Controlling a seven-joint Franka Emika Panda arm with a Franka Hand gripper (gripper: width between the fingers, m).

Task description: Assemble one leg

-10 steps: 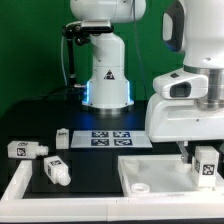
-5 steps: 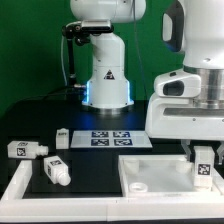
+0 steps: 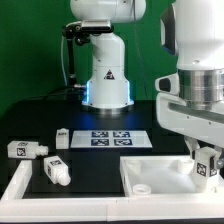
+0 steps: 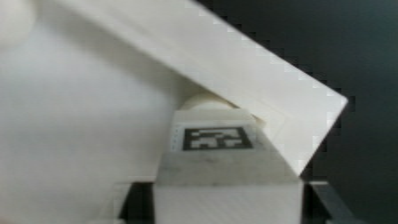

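Observation:
My gripper (image 3: 207, 168) is at the exterior view's right, over the right part of the large flat white tabletop (image 3: 150, 170). It is shut on a stubby white leg (image 3: 207, 163) with a black-and-white tag. In the wrist view the leg (image 4: 221, 160) stands between my two dark fingers (image 4: 135, 203), its tip close to the tabletop's (image 4: 89, 120) corner edge. Whether the tip touches the tabletop I cannot tell. Three more legs lie at the exterior view's left: one (image 3: 27, 150) at the far left, one (image 3: 55, 170) near the front, one (image 3: 62, 138) by the marker board.
The marker board (image 3: 110, 137) lies flat behind the tabletop. The robot's white base (image 3: 107, 75) stands at the back centre. A white frame edge (image 3: 20, 190) runs along the front left of the black table.
My gripper with the leg has stayed in the same place and the arm has turned. The other legs and the tabletop have not moved.

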